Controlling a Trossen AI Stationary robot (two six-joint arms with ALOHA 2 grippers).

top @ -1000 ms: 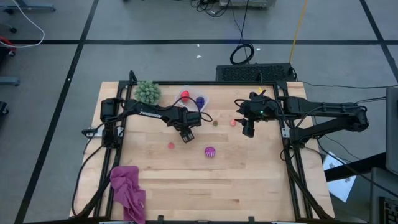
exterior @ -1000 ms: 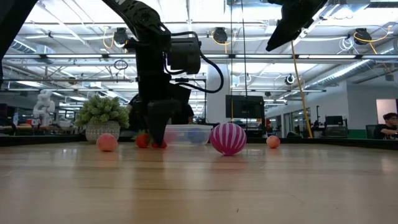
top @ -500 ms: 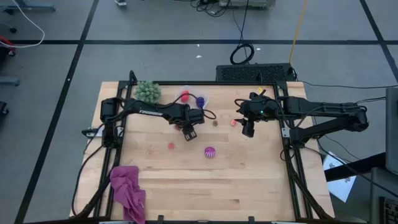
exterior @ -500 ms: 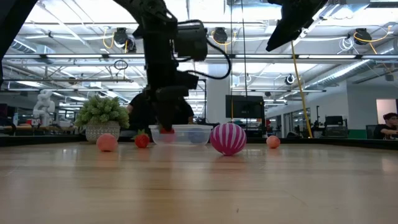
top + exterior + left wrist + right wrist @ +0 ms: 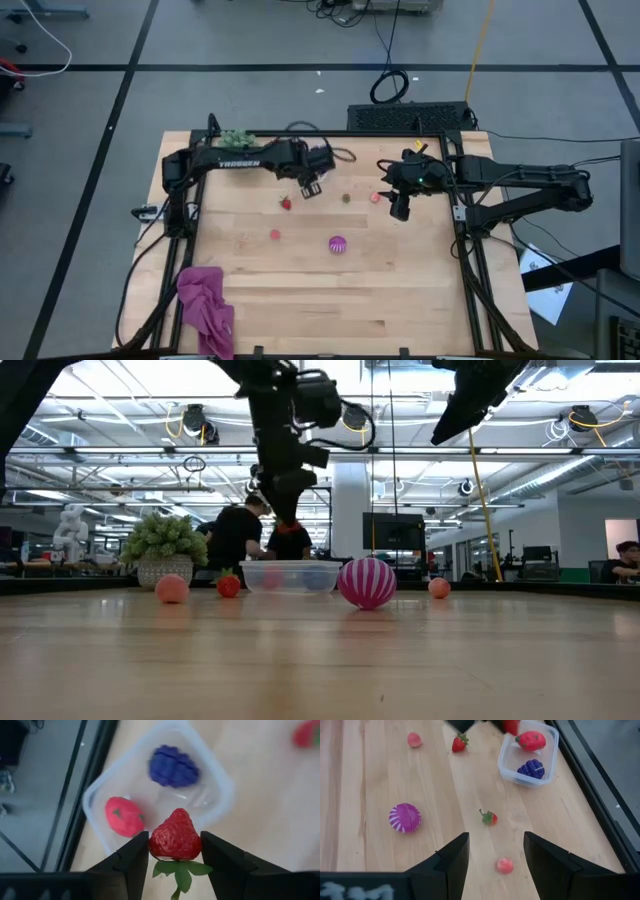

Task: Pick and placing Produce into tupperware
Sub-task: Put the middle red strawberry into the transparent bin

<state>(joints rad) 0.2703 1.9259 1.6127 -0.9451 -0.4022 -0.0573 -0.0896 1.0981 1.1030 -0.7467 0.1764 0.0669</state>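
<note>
My left gripper (image 5: 175, 851) is shut on a red toy strawberry (image 5: 175, 837) and hangs above the clear tub (image 5: 150, 795), which holds a red piece (image 5: 124, 816) and a blue-purple piece (image 5: 173, 766). In the low view, my left gripper (image 5: 289, 500) is well above the tub (image 5: 290, 576). Another strawberry (image 5: 286, 203), a pink ball (image 5: 275, 235), a magenta-striped ball (image 5: 338, 243) and a small red-green piece (image 5: 346, 198) lie on the table. My right gripper (image 5: 399, 210) waits open at the table's right side, raised. My left gripper pinches the strawberry between its two fingers (image 5: 134, 856), one on each side of its wide part (image 5: 156, 844). The fingers come from above, pointing down. The strawberry is lifted clear over the tub, its tip pointing away from the wrist and its green leaves (image 5: 181, 870) toward it.
A green bushy plant (image 5: 235, 139) stands at the far left corner, partly under my left arm. A magenta cloth (image 5: 205, 305) lies near the near left corner. A small red-green piece (image 5: 489, 817) and a pink piece (image 5: 504, 865) lie below my right gripper. People stand beyond the table.
My left gripper has risen from the table with the strawberry in its hold and has moved toward the far edge, ending above the tub. The other strawberry has stayed on the table.
</note>
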